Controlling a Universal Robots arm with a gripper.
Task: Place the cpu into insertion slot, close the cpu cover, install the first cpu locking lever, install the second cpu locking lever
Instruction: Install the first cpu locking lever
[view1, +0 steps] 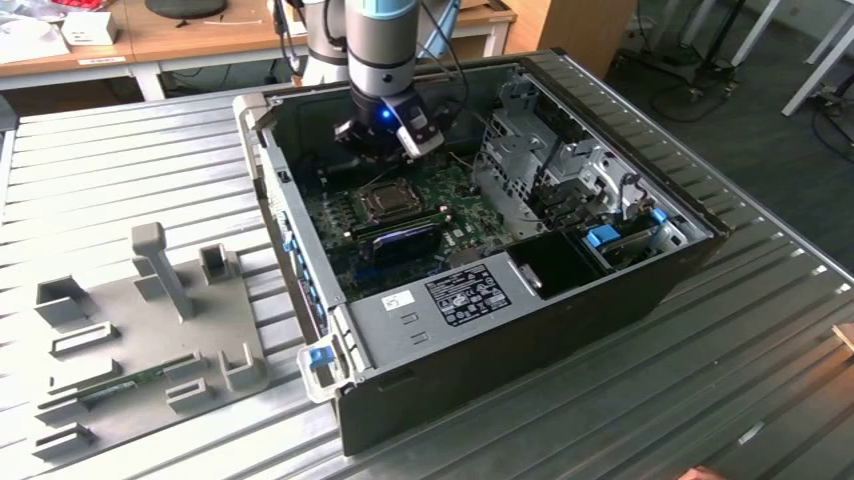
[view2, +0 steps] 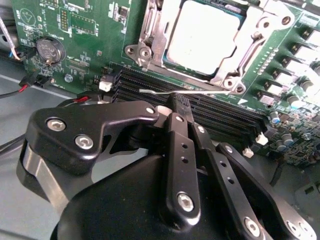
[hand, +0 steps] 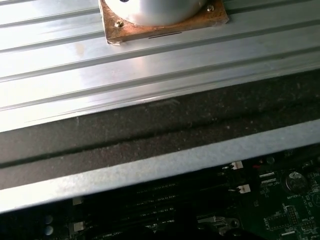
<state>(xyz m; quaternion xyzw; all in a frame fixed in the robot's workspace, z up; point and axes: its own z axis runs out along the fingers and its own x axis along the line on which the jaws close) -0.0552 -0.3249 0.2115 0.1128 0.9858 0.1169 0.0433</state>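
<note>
Bright, even room light makes the ribbed silvery metal table (hand: 125, 70) glare near white in the first wrist view, washes out the pale silvery square cpu (view2: 202, 37), and leaves the open black computer case (view1: 534, 330) shadowed inside, where a small blue light (view1: 384, 113) glows.

cpu (view2: 200, 37) in insertion slot (view1: 388, 201) | cpu cover (view2: 252, 47) down over it | memory slots (view2: 215, 112) just beside | gripper (view2: 172, 102) above them | jig plate (view1: 134, 340) on exterior view's left of case (view1: 534, 330)
</note>
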